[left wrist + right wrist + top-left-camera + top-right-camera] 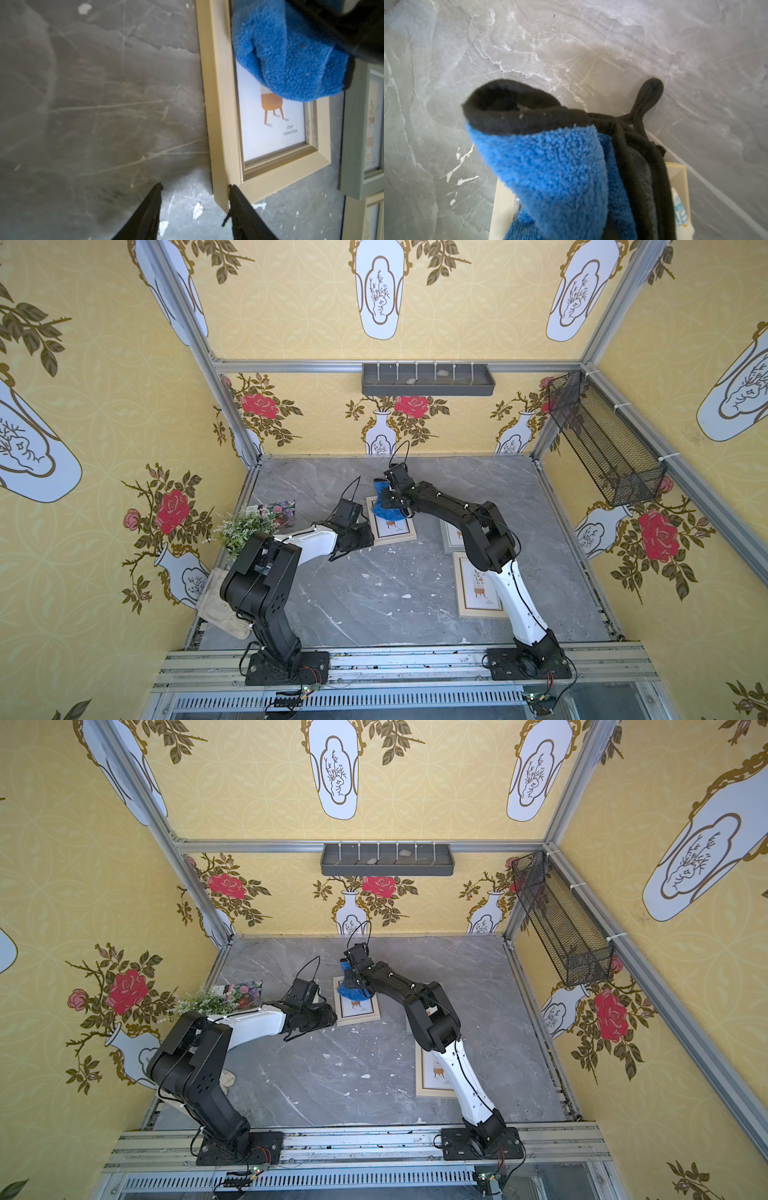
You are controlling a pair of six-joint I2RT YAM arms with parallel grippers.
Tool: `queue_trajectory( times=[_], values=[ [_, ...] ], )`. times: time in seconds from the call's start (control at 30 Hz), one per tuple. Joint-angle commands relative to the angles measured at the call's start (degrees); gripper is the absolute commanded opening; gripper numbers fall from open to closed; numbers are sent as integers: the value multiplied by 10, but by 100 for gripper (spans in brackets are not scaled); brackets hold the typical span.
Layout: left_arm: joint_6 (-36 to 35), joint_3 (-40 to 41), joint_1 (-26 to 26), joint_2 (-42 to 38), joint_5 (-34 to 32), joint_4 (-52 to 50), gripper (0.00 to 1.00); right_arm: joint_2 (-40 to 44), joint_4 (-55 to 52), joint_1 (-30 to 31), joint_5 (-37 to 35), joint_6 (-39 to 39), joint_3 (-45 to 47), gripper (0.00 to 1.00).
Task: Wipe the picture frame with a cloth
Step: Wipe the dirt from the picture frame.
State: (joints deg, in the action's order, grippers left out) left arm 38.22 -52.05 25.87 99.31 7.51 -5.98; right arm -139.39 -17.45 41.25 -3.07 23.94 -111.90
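Left hand (194, 187) open, frame (220, 124) corner between fingers (239, 199) — wrist view only.

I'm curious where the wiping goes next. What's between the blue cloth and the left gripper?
The uncovered part of the beige picture frame, with its orange stool print, stretches from the left gripper to the blue cloth. The left wrist view shows it.

The cloth (291, 52) hides half the picture frame (220, 104); the right arm (486, 531) covers most of a grey-green frame (448, 539). Pale bits in the wall tray (428, 389) — too small to tell.
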Motion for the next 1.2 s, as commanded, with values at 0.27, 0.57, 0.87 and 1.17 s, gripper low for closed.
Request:
queue_trajectory(
  times=[0.27,0.57,0.87,1.17],
  values=[
    [26,-10,1,28,57,42,55,5,-43,3,0,11,7,18],
    [19,-36,4,70,48,25,51,6,-43,4,-4,11,7,18],
    [-35,-37,32,106,-51,-64,38,21,-45,2,-19,10,12,18],
    [-36,41,32,85,-65,-30,29,41,-44,6,-30,6,21,18]
  ],
)
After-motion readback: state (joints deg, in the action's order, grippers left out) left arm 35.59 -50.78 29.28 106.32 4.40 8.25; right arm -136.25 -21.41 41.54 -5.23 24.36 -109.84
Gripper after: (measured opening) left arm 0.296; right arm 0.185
